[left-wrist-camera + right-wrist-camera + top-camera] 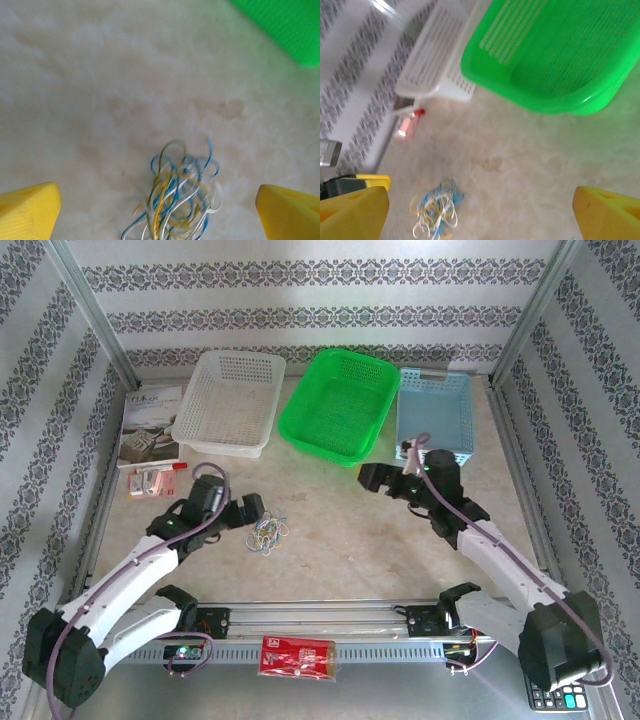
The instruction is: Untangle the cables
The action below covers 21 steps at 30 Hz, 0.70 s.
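The cables (268, 533) lie as one small tangled bundle of whitish, yellow, blue and green loops on the table, left of centre. My left gripper (254, 512) hangs just left of and above the bundle, open. In the left wrist view its yellow fingertips (27, 210) stand far apart and the cables (175, 200) lie between them, untouched. My right gripper (373, 478) is open too, well to the right of the bundle and near the green basket. The right wrist view has the cables (436, 210) at the lower left, far below its wide-spread fingers (607, 215).
A white basket (228, 400), a green basket (340, 405) and a blue basket (435, 415) line the back of the table. A booklet (150, 425) and a pink packet (155, 480) lie at the left. A red packet (298, 657) sits on the near rail.
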Tool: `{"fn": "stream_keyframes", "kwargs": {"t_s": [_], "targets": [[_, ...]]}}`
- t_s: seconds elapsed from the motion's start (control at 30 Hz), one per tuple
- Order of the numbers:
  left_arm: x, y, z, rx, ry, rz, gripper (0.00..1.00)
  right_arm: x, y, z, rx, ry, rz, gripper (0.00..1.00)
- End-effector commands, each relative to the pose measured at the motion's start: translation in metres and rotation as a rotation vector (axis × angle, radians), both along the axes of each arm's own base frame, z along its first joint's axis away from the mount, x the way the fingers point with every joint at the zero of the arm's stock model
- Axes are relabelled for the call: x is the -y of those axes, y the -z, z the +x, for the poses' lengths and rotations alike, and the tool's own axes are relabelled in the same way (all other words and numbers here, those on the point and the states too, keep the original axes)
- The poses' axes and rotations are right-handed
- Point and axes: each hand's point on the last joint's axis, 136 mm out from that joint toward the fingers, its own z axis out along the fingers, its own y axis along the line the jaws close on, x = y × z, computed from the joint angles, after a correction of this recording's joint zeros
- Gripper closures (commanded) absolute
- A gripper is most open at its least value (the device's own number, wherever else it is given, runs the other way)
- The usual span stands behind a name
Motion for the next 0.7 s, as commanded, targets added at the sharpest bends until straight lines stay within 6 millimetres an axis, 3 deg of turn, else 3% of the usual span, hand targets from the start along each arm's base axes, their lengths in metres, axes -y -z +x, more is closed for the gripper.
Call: {"fn": "stream_keyframes", "kwargs": {"t_s": [0.0,0.33,0.67], "targets": [[-0.007,0.028,-0.019,-0.078,-0.071,0.064,0.0,-0.001,0.024,-0.004,-0.049,0.016,-0.167,0.06],[0.038,0.043,-0.013,-0.052,-0.024,-0.023,0.0,-0.014,0.041,-0.009,-0.093,-0.004,-0.232,0.06],[0.104,0.035,0.019,0.0,0.053,-0.127,0.0,-0.006,0.042,-0.011,-0.094,0.028,-0.249,0.07]]}}
